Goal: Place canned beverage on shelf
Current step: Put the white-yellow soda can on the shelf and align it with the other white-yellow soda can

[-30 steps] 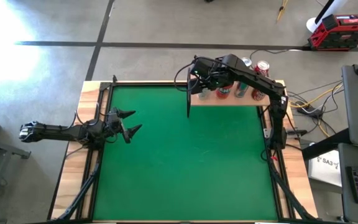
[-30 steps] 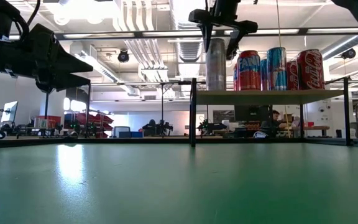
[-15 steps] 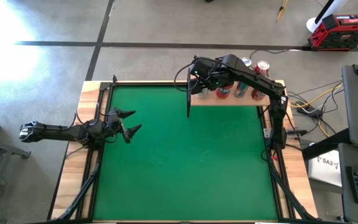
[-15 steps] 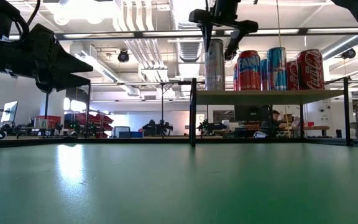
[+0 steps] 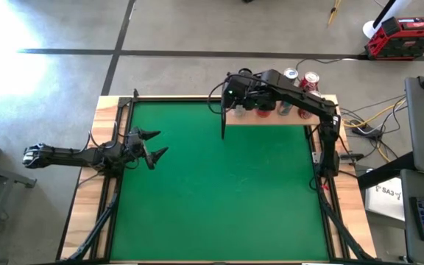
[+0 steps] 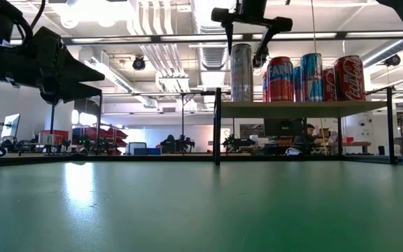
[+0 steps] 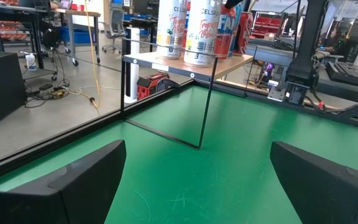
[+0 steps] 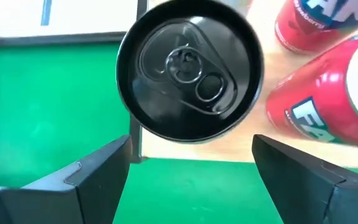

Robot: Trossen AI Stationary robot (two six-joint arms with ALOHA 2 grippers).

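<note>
A tall silver can [image 6: 242, 73] stands upright on its base at the left end of the shelf [image 6: 306, 106], a small light-wood board on thin black legs at the table's far right. My right gripper [image 6: 245, 57] is open above the can, pointing down. Its fingers stand on the near side of the can's top [image 8: 190, 78], touching nothing. My left gripper [image 5: 157, 144] is open and empty near the table's left edge, above the green mat [image 5: 219, 191].
Several more cans stand in a row on the shelf to the silver can's right: a red Fanta can [image 6: 280, 78], a blue one [image 6: 311, 77] and a red Coca-Cola can [image 6: 349, 77]. A black shelf leg [image 6: 217, 126] stands below the silver can.
My right gripper has turned a little. The can stays upright on the shelf.
</note>
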